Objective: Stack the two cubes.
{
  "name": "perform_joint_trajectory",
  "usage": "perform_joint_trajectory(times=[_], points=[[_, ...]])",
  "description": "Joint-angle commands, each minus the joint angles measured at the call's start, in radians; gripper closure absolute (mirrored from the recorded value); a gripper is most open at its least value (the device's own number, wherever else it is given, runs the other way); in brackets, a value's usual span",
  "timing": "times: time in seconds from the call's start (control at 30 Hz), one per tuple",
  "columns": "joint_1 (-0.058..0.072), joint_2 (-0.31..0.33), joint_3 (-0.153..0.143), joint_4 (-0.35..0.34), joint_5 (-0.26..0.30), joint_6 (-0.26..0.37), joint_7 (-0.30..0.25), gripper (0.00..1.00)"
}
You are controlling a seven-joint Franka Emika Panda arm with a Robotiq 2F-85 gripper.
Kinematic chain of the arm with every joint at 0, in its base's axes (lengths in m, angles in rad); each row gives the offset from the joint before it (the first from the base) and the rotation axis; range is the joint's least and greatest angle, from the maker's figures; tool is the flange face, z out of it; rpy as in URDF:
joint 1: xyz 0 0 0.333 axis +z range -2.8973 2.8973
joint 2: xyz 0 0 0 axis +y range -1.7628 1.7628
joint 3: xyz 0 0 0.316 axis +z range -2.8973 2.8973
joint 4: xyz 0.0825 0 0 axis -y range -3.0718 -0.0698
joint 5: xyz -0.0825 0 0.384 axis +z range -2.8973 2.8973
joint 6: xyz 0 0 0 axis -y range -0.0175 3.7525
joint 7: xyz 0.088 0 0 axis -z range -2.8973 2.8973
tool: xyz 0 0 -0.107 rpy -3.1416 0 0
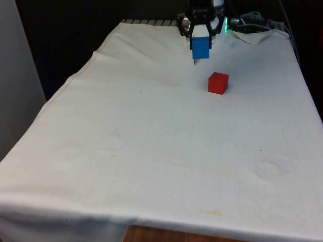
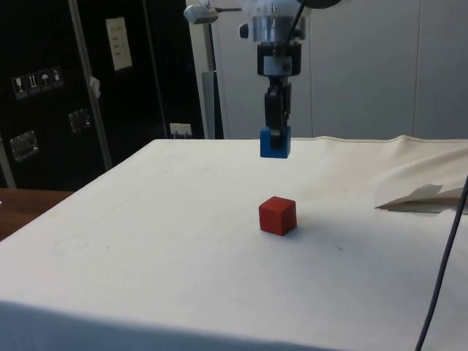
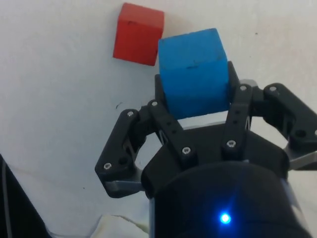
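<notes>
At the top of the front view, right of centre, we see the gripper [image 1: 201, 46] with its fingers clamped on the blue cube [image 1: 200, 47], held clear above the white cloth [image 1: 141, 141]; the red cube [image 1: 218, 82] sits on the cloth just below and to the right, apart from it

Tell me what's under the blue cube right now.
The blue cube hangs in the gripper, clear of the table. Beneath it is bare white cloth; the red cube sits on the cloth, off to one side, not directly below. Nothing covers that spot.
</notes>
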Motion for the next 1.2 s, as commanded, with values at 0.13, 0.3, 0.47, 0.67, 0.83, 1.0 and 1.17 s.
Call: perform_joint_trajectory(times=[0.13,0.3,0.47,0.67,0.83,1.0,1.17], points=[[-0.002,-0.008,0.037,-0.009,-0.014,0.002,0.049,1.00],[-0.001,-0.007,0.066,-0.009,-0.012,0.002,0.075,1.00],[0.000,-0.005,0.104,-0.008,-0.010,0.003,0.113,1.00],[0.000,-0.002,0.133,-0.007,-0.009,0.003,0.140,1.00],[0.001,0.009,0.162,-0.006,-0.007,0.010,0.168,1.00],[-0.001,0.027,0.181,-0.007,-0.012,0.022,0.191,1.00],[0.001,0.039,0.187,-0.006,0.000,0.025,0.186,1.00]])
